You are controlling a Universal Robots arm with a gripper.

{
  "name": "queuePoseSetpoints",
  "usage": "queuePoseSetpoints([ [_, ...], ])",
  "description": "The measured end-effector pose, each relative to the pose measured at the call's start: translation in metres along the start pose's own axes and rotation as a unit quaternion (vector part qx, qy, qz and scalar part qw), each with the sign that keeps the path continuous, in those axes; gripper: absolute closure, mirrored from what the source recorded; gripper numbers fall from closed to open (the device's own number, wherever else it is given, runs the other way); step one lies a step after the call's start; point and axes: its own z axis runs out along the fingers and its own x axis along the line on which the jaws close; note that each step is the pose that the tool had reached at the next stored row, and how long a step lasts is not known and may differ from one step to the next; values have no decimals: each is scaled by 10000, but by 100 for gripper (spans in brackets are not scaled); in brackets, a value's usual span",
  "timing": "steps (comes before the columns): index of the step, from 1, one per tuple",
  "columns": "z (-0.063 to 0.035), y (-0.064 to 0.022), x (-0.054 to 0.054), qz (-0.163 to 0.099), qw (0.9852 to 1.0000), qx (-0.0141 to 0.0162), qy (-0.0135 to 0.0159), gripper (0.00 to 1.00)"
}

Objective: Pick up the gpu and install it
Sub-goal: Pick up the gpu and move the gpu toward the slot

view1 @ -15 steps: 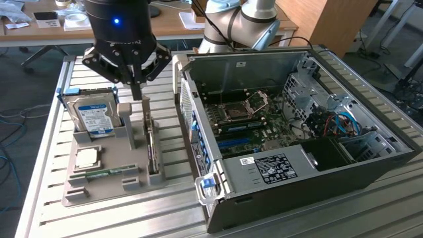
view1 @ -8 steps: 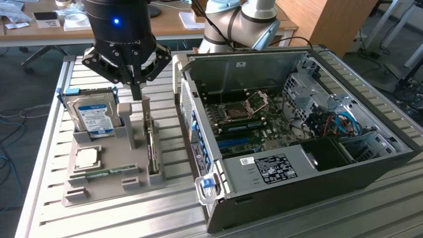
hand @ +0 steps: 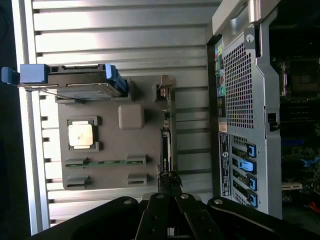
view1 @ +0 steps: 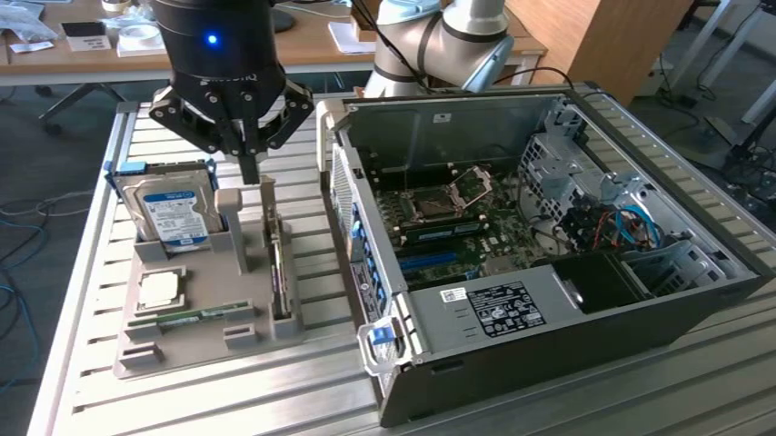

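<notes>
The gpu [view1: 283,277] stands on edge in a slot along the side of the grey holder tray [view1: 249,300] nearest the computer, so only its thin dark edge shows. In the wrist view, the gpu [hand: 165,147] is a narrow dark strip with a metal bracket at one end. My gripper [view1: 249,173] hangs above the tray's far end, a little toward the exterior view's left of the card, with its fingers shut and nothing between them. Seen from the wrist, my gripper [hand: 169,179] has its tips over one end of the card's edge.
The tray also holds a silver hard drive [view1: 176,213] with a blue label, a square processor [view1: 162,289] and a green memory stick [view1: 194,317]. An open computer case [view1: 546,236] lies close on the exterior view's right, motherboard exposed. All of it rests on a slatted metal table [view1: 97,272].
</notes>
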Motion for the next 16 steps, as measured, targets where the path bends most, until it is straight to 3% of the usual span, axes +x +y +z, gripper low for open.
queuePoseSetpoints([
  [6,0,0,0,0,10000,0,0,89],
  [12,0,0,0,0,10000,0,0,59],
  [13,0,0,0,0,10000,0,0,59],
  [14,0,0,0,0,10000,0,0,53],
  [16,0,0,0,0,10000,0,0,53],
])
